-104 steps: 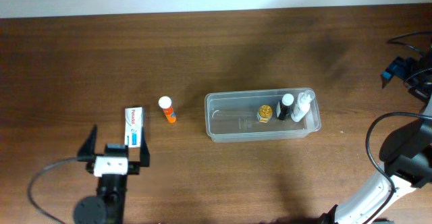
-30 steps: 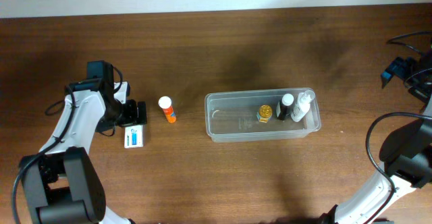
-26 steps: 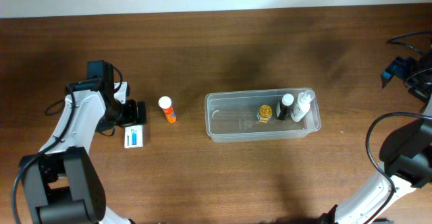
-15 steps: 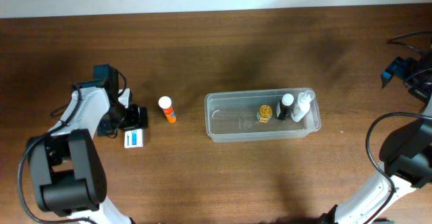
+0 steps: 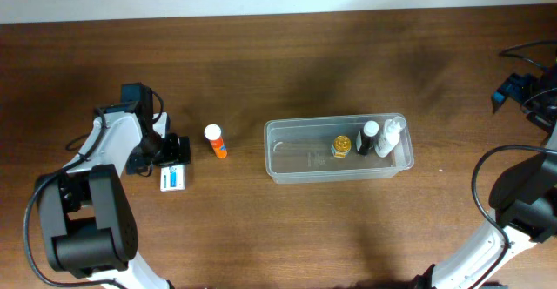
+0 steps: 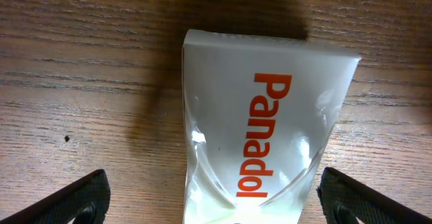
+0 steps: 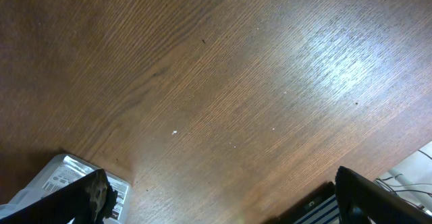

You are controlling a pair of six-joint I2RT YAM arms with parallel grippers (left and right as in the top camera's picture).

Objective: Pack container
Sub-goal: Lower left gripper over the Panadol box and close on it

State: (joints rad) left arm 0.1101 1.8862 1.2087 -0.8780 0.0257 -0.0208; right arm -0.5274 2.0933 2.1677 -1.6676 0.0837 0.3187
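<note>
The container (image 5: pixel 296 156) is a clear shallow tub right of the table's centre. It holds a gold-capped jar (image 5: pixel 341 145), a black bottle with a white cap (image 5: pixel 369 137) and a white bottle (image 5: pixel 390 137) at its right end. A white Panadol box (image 6: pixel 266 123) lies flat at the left, its blue end showing in the overhead view (image 5: pixel 174 178). My left gripper (image 6: pixel 216 207) is open and straddles the box, with gaps on both sides. An orange tube with a white cap (image 5: pixel 215 141) lies between the box and the container. My right gripper (image 7: pixel 229 204) is open and empty over bare wood.
The right arm (image 5: pixel 522 211) stands at the table's far right edge, with cables (image 5: pixel 526 54) behind it. A labelled object (image 7: pixel 67 177) shows at the lower left of the right wrist view. The table is dark brown wood (image 5: pixel 287 54).
The left arm has come from the front edge to over the Panadol box, then moved lower in the last second. The box, tube, container and right arm have not moved.
</note>
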